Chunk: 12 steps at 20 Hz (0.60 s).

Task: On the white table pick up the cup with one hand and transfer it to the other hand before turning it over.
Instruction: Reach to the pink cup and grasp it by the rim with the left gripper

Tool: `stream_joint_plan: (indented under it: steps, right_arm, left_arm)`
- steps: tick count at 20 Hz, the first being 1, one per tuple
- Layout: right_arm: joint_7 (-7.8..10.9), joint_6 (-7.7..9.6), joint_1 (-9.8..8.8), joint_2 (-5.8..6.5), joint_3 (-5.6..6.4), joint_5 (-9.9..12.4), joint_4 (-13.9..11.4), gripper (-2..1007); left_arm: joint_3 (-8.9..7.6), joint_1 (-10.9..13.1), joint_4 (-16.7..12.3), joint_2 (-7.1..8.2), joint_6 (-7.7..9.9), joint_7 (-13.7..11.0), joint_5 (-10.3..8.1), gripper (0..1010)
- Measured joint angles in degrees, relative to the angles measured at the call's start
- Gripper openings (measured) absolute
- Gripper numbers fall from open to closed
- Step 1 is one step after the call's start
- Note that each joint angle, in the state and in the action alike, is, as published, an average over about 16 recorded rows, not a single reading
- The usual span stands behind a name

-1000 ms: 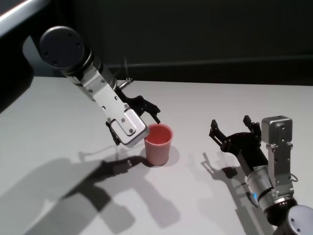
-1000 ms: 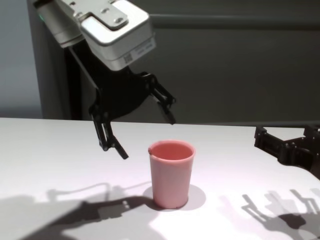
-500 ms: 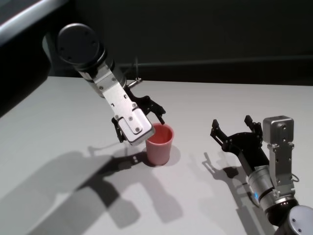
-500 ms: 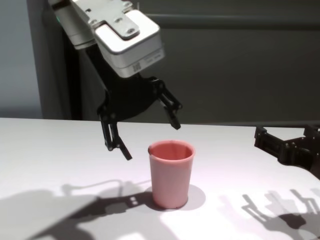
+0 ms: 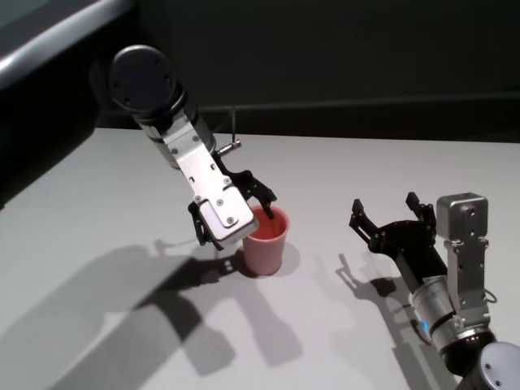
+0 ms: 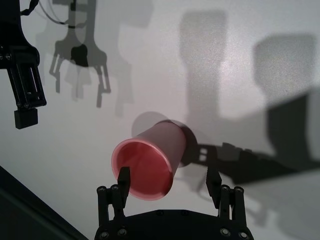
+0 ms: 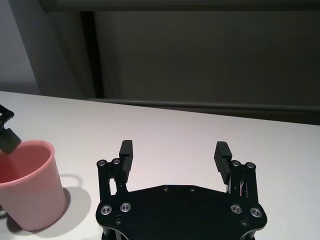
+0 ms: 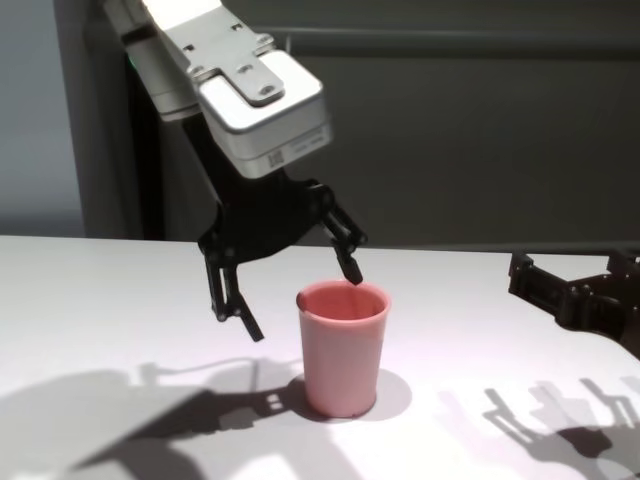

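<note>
Though upright, the cup (image 8: 343,345) hollow, left jaws spread above.

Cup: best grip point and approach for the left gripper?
Probably the upper wall just below the rim, coming from above. The cup stands upright on the white table, mouth up, no handle, tapering to the base. The open left gripper is above its rim; the right gripper waits open alongside.

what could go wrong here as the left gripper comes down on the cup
1. The left gripper is open, with one fingertip right at the rim of the cup and the other outside its wall. Lowering off-centre may tip the upright cup over on the white table.
2. A rim-only pinch might slip during the handover to the open right gripper, waiting apart.
</note>
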Motion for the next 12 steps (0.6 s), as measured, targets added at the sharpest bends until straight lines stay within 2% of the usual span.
stream_joint_plan:
  steps: [12]
  right_arm:
    - [0.00,0.00,0.00,0.00,0.00,0.00,0.00,1000]
  left_arm:
    - [2.01,-0.97,3.88,-1.73,-1.41,1.11,-0.09,1001]
